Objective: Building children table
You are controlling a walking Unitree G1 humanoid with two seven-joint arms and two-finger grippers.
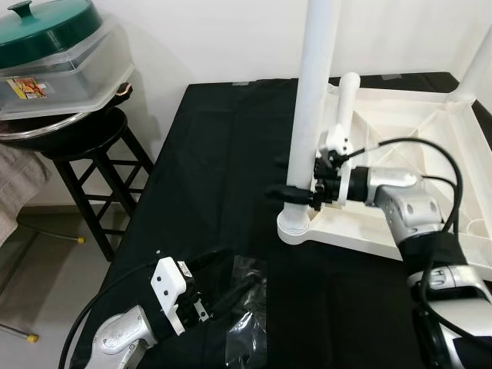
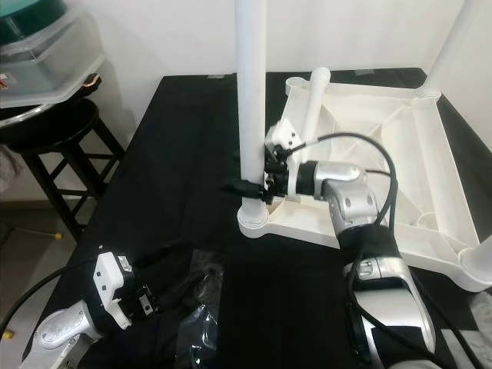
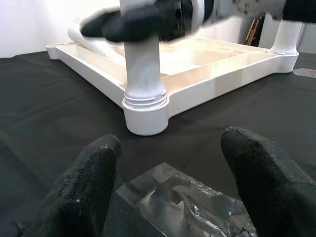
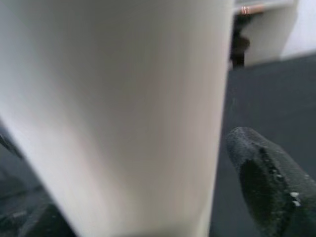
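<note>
While the upturned white tabletop [image 1: 430, 131] rests on black cloth [image 1: 215, 154], right gripper [image 1: 296, 192] open around an upright corner leg [image 1: 311, 115], another leg [image 1: 344, 108] loose beyond, left gripper [image 1: 223, 288] open over a plastic bag [image 1: 250, 315]; assembly partly done.

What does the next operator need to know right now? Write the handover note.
Right gripper: open around the upright white leg just above its corner socket on the upside-down tabletop.
Left gripper: open, low over a clear plastic bag on the black cloth, holding nothing.
Done: this leg stands in its socket; two more corners hold upright legs.
Left: a loose leg lies inside the tabletop, not yet fitted. Whether the leg at the right gripper is fully tight cannot be told.
</note>
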